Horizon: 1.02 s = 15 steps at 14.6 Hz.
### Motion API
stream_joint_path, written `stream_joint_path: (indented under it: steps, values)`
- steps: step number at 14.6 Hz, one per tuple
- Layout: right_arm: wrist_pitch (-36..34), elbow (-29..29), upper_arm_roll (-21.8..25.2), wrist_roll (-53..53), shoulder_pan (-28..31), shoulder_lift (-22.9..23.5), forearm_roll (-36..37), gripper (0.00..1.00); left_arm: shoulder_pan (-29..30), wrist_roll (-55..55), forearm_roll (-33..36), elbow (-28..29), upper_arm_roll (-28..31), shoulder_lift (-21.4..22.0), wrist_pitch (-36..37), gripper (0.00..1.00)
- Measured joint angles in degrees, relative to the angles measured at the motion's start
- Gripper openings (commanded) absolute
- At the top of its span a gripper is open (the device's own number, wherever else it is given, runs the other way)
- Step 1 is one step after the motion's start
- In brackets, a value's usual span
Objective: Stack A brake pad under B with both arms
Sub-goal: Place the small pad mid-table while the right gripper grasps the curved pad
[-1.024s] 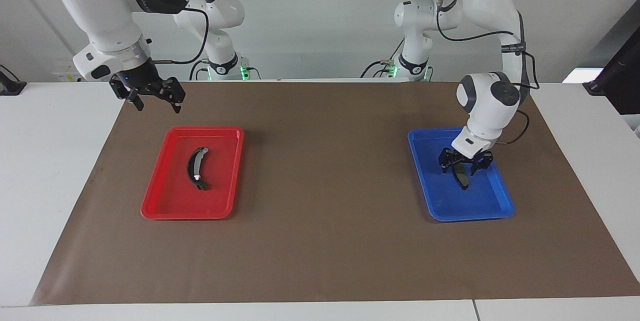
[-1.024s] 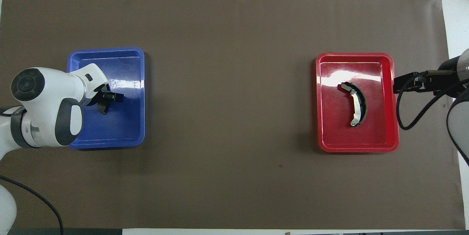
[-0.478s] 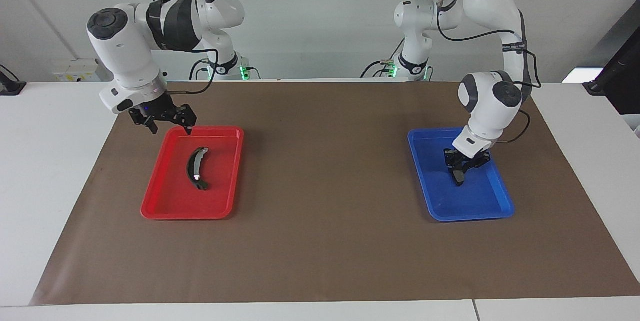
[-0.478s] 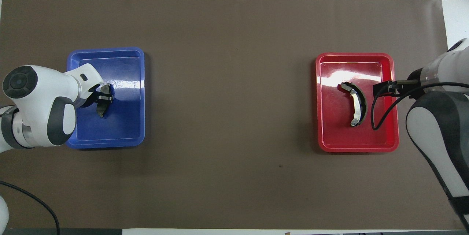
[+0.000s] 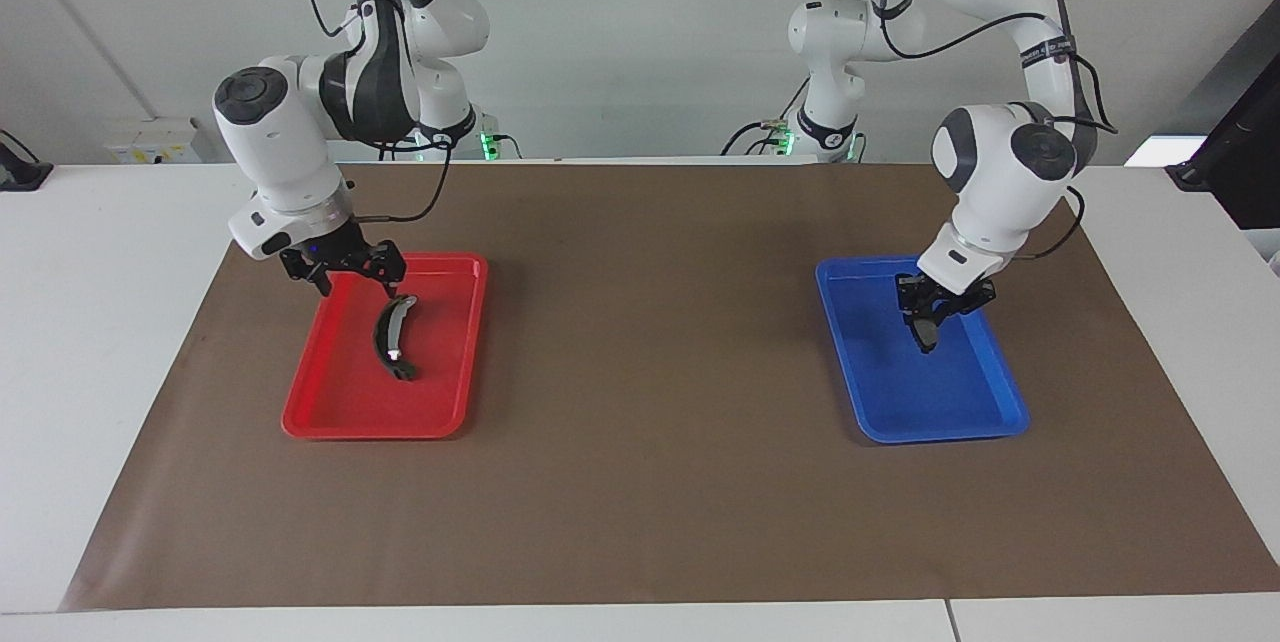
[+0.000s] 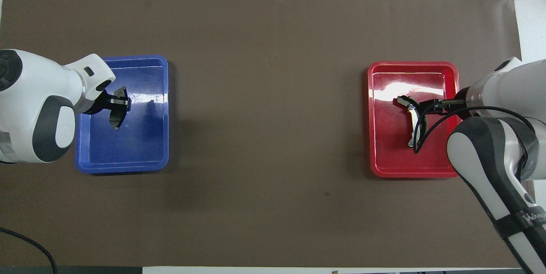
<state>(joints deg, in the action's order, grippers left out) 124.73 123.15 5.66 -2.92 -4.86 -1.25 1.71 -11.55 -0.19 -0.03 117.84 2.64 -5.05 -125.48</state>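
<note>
Fig. Two-arm pick phase, largest item first; places given rel. to the brown mat.

Desk (image 5: 110, 342), white, carries the brown mat (image 5: 650, 482), which spans most of it. Red tray (image 5: 335, 402) lies on the mat toward the right arm's end; blue tray (image 5: 960, 412) on the mat toward the left arm's end; centre strip of the mat lies between them.

Right arm: right tool (image 5: 350, 274) low over the red tray, fingers spread wide, holding nothing. B (image 5: 392, 337) lies flat in the red tray, just below the tool, apparently untouched.

Left arm: left tool (image 5: 935, 307) over the blue tray, fingers clamped on the A brake pad (image 6: 116, 116), which hangs edge-down and, by the look of it, is clear of the tray floor.

Step in hand (est.): A gripped and lifted; B approach underway.

Next (est.): left arm carries A to the mat's centre and lays it flat; right tool drops astride B, closes, then sets B on top of A. Needs alignment, since B is longer and curved.
</note>
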Motion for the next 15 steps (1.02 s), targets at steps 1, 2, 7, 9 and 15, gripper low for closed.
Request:
stream_joint_path:
  steps: [1,2,7,9,15]
  values:
    - [2.06,1.16,0.0,0.12,0.0,0.34,0.0,0.99,-3.15,-4.83,0.0,-0.17,-0.2,-0.09,-0.64,0.11]
    - [4.28,2.49,0.0,0.79,0.04,0.76,0.0,0.99,-6.53,-9.68,0.0,-0.17,-0.4,-0.36,-1.77,0.11]
    - [14.57,7.82,0.03,6.03,1.07,4.36,-0.16,0.99,-21.0,-27.52,0.01,-0.66,-0.86,-5.78,-10.52,0.16]
    - [16.62,8.0,0.02,6.89,1.07,6.57,-0.58,0.99,-24.64,-30.7,0.01,-3.54,-0.82,-10.13,-11.49,0.16]
    - [17.9,8.18,0.01,12.96,0.84,9.55,-3.61,0.72,-28.81,-33.42,0.01,-9.28,-0.76,-18.52,-12.35,0.64]
